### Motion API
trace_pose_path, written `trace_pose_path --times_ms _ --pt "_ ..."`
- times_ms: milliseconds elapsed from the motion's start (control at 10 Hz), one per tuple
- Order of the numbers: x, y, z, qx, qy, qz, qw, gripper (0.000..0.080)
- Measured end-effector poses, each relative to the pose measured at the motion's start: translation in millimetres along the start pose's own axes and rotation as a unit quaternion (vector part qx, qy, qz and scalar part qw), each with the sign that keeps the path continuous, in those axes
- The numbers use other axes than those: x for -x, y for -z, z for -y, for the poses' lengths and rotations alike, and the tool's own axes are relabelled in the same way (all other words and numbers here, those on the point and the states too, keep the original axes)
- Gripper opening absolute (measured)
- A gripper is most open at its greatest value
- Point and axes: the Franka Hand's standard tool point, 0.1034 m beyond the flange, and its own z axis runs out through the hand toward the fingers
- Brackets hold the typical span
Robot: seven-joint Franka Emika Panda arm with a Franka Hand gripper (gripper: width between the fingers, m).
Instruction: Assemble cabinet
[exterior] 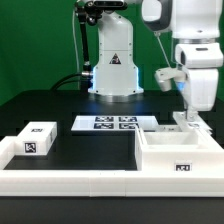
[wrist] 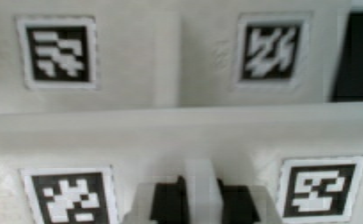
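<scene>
1. Exterior view: my gripper hangs straight down at the exterior view's right. Its tips are at a separate white tagged piece by the far right corner of the large white boxy plastic cabinet body. The cabinet body sits open side up on the black table, toward the near right of the scene.
2. Exterior view: a long low white rail runs along the table's near edge, just beside the cabinet body's front wall, and turns back along the exterior view's left. A small white block bearing a black-and-white tag stands at that left end, well apart from the cabinet body and from me.
3. Exterior view: the thin flat white marker board lies between the small white block and my gripper, near the cabinet body's far left corner. Behind it stands a white pedestal with a blue glow.
4. Wrist view: the picture is blurred and filled with white faces, which crowd close around my gripper. Two black-and-white square tags sit on the farther face and two more on the nearer one, either side of me.
5. Wrist view: my dark fingers stand apart, one on each side of a thin upright white wall. I cannot tell whether the pads actually press on that wall.
</scene>
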Motion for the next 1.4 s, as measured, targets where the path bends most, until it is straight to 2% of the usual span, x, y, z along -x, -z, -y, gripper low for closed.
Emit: trace_pose_path --times_ms 200,700,900,1000,1200,1400 --pt "15.7 8.5 0.5 0.0 -0.007 0.008 1.0 0.0062" --pt "16.1 9.4 -2.3 0.0 -0.017 0.009 1.0 0.0062" --pt "25.2 17.9 -15.6 -0.002 -0.014 0.016 1.0 0.0062" --pt "27.4 21.6 -23.7 0.0 -0.018 0.017 1.0 0.0062" --pt "26.5 22.3 -34.0 0.004 -0.021 0.014 1.0 0.0062" --pt "25.6 20.4 -35.7 -0.002 -0.022 0.015 1.0 0.0062"
